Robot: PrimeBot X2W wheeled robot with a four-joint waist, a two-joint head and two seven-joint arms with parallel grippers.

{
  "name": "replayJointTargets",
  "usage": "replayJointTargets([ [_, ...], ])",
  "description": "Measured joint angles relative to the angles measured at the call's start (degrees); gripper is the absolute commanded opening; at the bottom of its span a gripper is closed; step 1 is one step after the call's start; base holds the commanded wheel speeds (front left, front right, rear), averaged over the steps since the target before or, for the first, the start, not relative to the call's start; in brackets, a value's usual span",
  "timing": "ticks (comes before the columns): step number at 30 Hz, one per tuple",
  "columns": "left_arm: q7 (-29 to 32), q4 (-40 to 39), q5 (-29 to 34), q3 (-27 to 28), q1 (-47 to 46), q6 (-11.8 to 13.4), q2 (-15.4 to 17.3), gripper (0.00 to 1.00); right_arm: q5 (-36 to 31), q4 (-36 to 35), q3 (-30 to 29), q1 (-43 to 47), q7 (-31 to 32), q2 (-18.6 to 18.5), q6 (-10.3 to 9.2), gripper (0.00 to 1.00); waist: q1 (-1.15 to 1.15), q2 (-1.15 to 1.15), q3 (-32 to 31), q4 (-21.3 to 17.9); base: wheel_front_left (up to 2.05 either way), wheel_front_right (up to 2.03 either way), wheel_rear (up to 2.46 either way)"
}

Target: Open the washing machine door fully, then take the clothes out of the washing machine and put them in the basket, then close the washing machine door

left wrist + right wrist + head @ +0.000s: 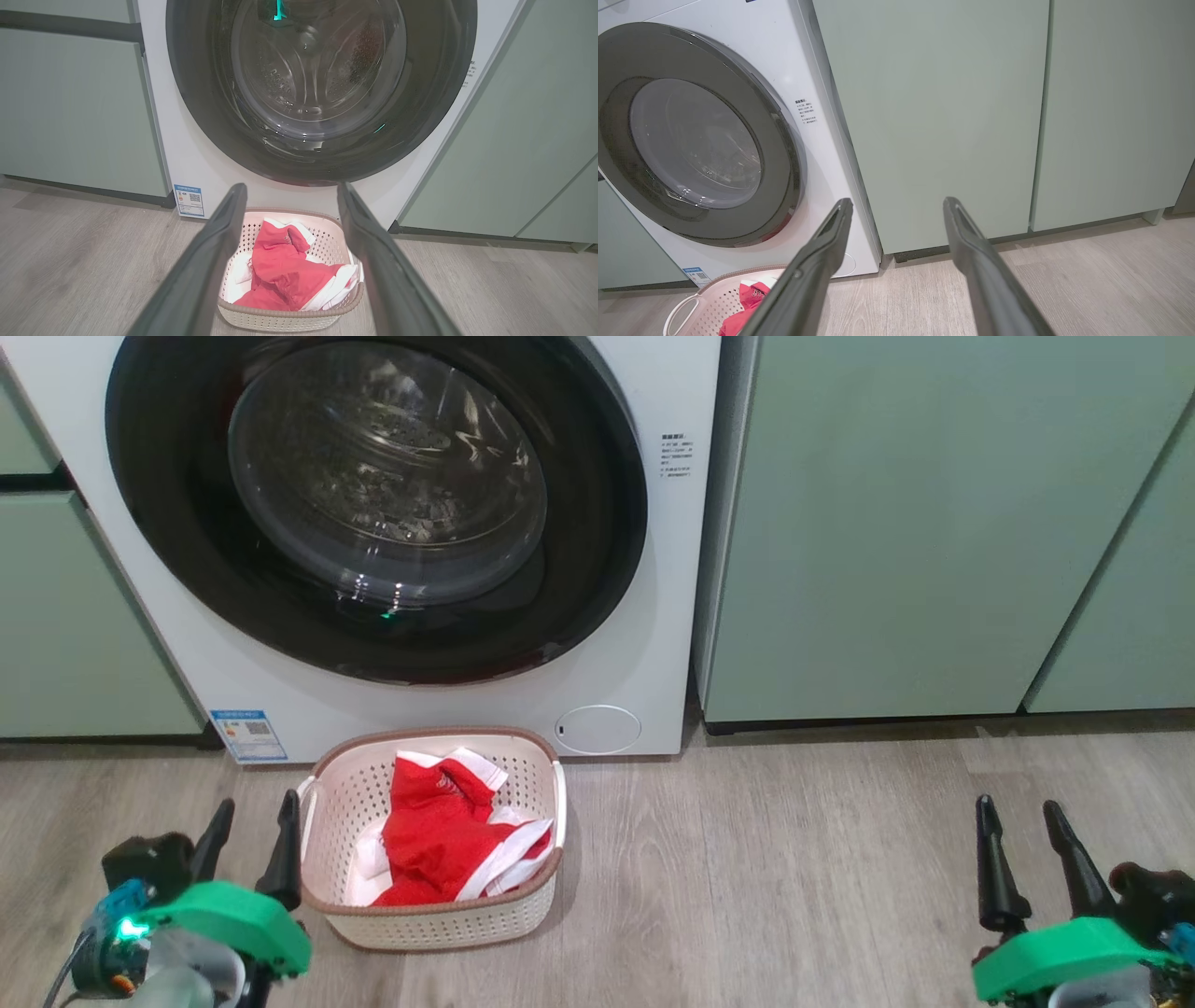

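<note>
At the far left, a pale green cabinet point(75, 616) stands beside the washing machine point(672, 644), a white front-loader with a blue label sticker point(248, 735) low on its left corner. Below the cabinet, in the lower left of the head view, the left claw point(260, 797) hangs over the wood-look floor point(794, 859), its two dark fingers spread and nothing between them. Its inner finger is just beside the left handle of the basket point(429, 924). The washing machine door point(607, 523) is shut flush against the machine's front, and the perforated steel drum shows through its bulging glass. The cream basket with the brown rim sits on the floor directly before the machine, under the door. The clothes point(439, 840), red with white bands, lie heaped inside it. The left wrist view looks forward at the machine's door, with this basket low between its open fingers. To the right of the basket a small round cover point(597, 729) is set low in the machine's front. Further right comes a tall pale green cabinet front point(887, 523). In the lower right corner the right claw point(1017, 801) is likewise spread wide and empty above bare floor, well apart from the basket.
</note>
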Motion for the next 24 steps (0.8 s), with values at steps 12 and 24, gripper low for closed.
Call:
replayJointTargets([
  [12, 0.0, 0.3, 0.0, 0.0, 0.0, 0.0, 0.0, 1.0, 0.0, -0.4, -0.7, 0.0, 0.0, 0.0, 0.0, 1.0, 0.0, 0.0, 0.5, 0.5, 0.0, 0.0, 0.0],
  [24, 0.0, 0.4, 0.0, -0.3, 0.0, 0.0, 0.0, 1.0, 0.0, -0.6, -1.0, 0.0, 0.0, 0.3, 0.0, 1.0, 0.0, 0.0, 0.7, 0.7, 0.0, 0.0, 0.0],
])
